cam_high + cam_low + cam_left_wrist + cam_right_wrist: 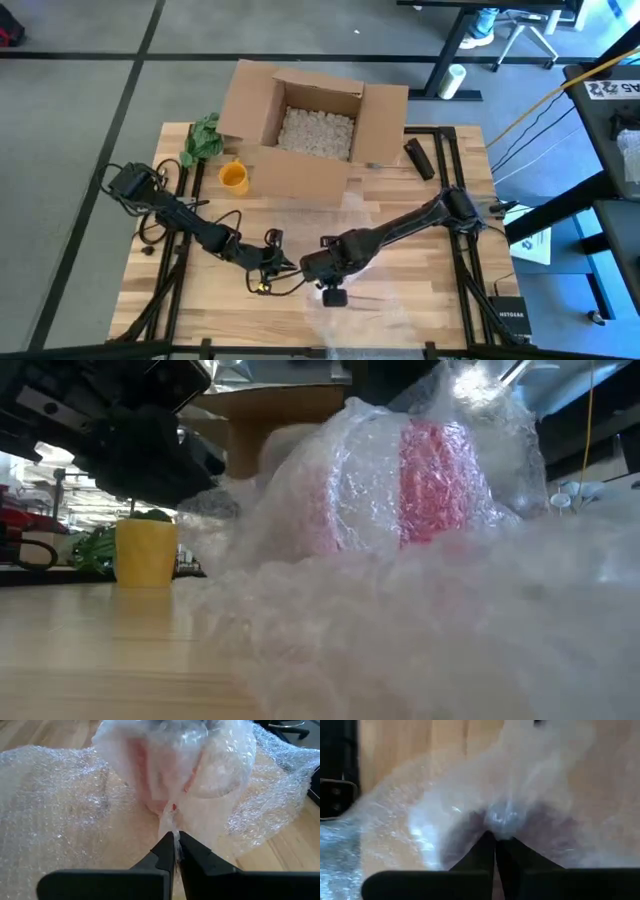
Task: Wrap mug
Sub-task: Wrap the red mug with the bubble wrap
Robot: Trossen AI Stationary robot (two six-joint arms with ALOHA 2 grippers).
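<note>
Both arms meet near the counter's front edge, at six o'clock from the cardboard box. The left gripper pinches a fold of bubble wrap, fingers closed on it. The right gripper clamps the wrap too. The red mug sits bundled inside; a yellow cup stands at ten o'clock.

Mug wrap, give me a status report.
Left gripper shut on bubble wrap. Right gripper shut on it too. Red mug swaddled in wrap, mid-table. Yellow cup stands clear.
</note>
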